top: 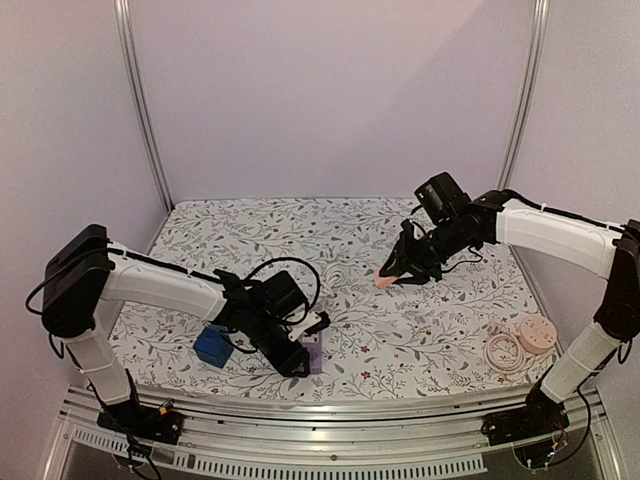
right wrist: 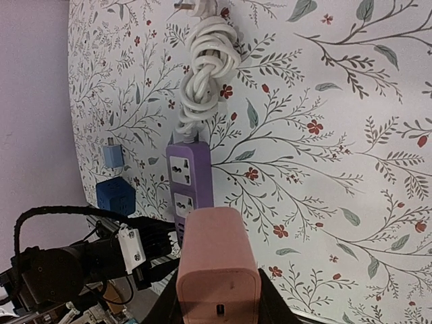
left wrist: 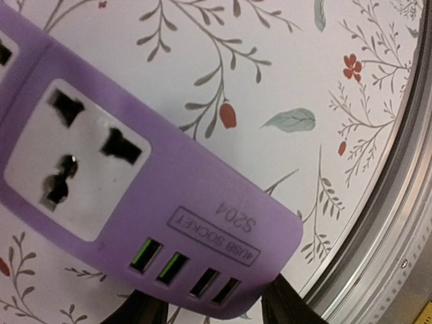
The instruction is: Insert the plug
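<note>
Plug: pink plug point(right wrist: 218, 270) pinched in right hand point(right wrist: 217, 302), up in the air.
Strip: left hand point(left wrist: 210, 309) around purple power strip point(left wrist: 202, 182) end; squeeze unclear.
To do: push plug in.

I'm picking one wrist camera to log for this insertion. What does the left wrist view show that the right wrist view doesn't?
Only the left wrist: four USB ports and a printed label, close up, plus the table's metal rail. Only the right wrist: the pink plug, the coiled white cord, a blue cube and the left arm. Both: the purple power strip and the floral cloth.
</note>
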Controlling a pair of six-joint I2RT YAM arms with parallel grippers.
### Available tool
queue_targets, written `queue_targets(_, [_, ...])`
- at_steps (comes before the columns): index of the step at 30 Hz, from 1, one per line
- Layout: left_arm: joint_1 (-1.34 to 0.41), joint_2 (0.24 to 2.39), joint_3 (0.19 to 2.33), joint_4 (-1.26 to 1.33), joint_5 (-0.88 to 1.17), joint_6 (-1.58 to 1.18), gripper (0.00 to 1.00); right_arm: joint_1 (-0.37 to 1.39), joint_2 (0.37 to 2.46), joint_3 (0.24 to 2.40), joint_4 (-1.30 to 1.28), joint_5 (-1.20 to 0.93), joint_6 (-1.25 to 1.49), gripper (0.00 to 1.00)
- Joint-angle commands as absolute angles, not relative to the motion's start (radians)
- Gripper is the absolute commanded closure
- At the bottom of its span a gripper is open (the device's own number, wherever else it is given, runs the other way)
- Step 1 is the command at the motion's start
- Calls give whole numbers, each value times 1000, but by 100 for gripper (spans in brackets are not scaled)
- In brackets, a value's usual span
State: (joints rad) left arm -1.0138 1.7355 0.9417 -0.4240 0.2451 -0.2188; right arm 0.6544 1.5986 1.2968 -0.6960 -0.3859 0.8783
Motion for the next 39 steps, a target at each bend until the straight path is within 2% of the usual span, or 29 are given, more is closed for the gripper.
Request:
queue_targets(1, [-1023, 1801, 1023, -402, 268, -230, 53, 658, 1555, 1263, -709, -354, 888, 100])
queue_targets(9, [-1027, 1918, 1196, -413, 290, -228, 56, 659, 1528, 1247, -719, -314, 893, 100])
queue_targets(13, [-1026, 1927, 1227, -416, 331, -230, 51, 659, 1526, 1252, -734, -289, 887, 100])
queue_targets(18, [-1006, 1808, 1202, -478, 267, -208, 45, 659, 1529, 1257, -743, -262, 883, 100])
queue_targets(23, [-980, 1611, 1152, -526, 146, -193, 29, 666, 1558, 1293, -763, -236, 864, 100])
queue_targets(24, [-972, 1573, 1142, -532, 127, -196, 21, 668, 1566, 1304, -765, -232, 855, 100])
queue_targets(25, [-963, 1539, 1132, -535, 105, -195, 3, 674, 1577, 1314, -767, -231, 850, 100])
queue_targets(26, [-955, 1504, 1119, -538, 78, -193, 1, 679, 1586, 1325, -767, -232, 844, 100])
queue_targets(33, [-906, 1294, 1010, -532, -159, -237, 0, 742, 1685, 1386, -749, -236, 806, 100])
queue_targets(39, [-870, 1062, 790, -389, -411, -395, 1, 785, 1759, 1429, -735, -227, 767, 100])
